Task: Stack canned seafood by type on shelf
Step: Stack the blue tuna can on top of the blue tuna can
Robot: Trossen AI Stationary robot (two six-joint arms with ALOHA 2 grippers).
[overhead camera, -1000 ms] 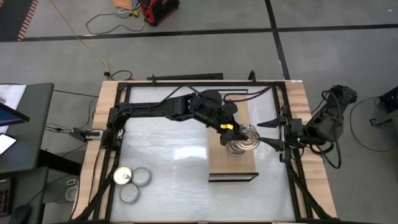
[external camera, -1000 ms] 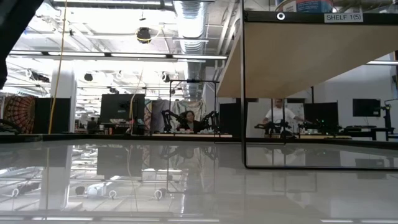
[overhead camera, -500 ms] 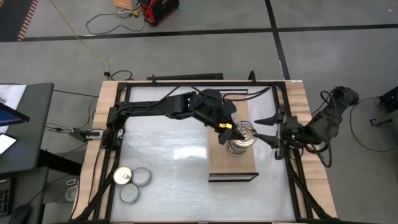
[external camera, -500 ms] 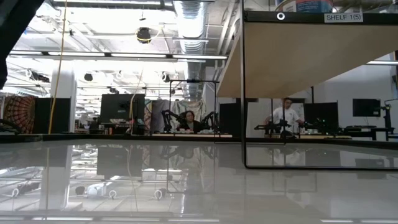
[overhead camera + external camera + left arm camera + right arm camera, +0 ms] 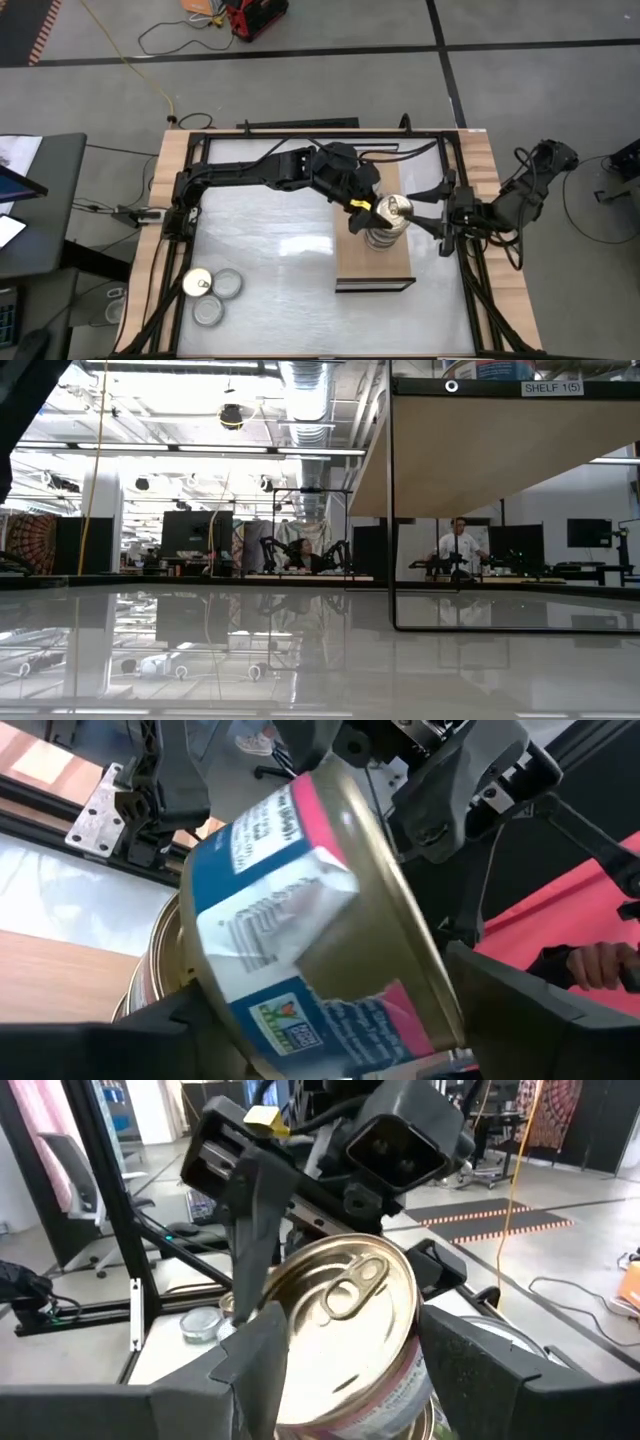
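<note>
A tin with a gold pull-tab lid (image 5: pixel 392 208) and a blue and pink label (image 5: pixel 300 950) is tilted over a short stack of tins (image 5: pixel 378 237) that stands on the light-wood shelf (image 5: pixel 350 262). My left gripper (image 5: pixel 368 208) reaches over the shelf from the table's left and is opening around this tin. My right gripper (image 5: pixel 422 208) is open at the shelf's right edge. In the right wrist view its fingers (image 5: pixel 258 1370) stand on either side of the tin (image 5: pixel 345 1325); I cannot tell whether they touch it. My left gripper has the gold-lidded tin between its two opening fingers (image 5: pixel 520 1010), coming level from the table's left. The tin is tilted, lid (image 5: pixel 340 1310) turned toward the right arm. Its lower edge is just above the stack's top tin (image 5: pixel 150 985).
Three more tins (image 5: pixel 210 292) lie on the white tabletop near its near-left corner. The shelf stands raised on a thin dark frame (image 5: pixel 392 510). People are at work in the room beyond the table.
My right gripper has moved toward the table's left, up to the tin, still open. My left gripper has opened wider around the tilted top tin, and its gold lid now faces the right arm; the stack below has stayed put.
</note>
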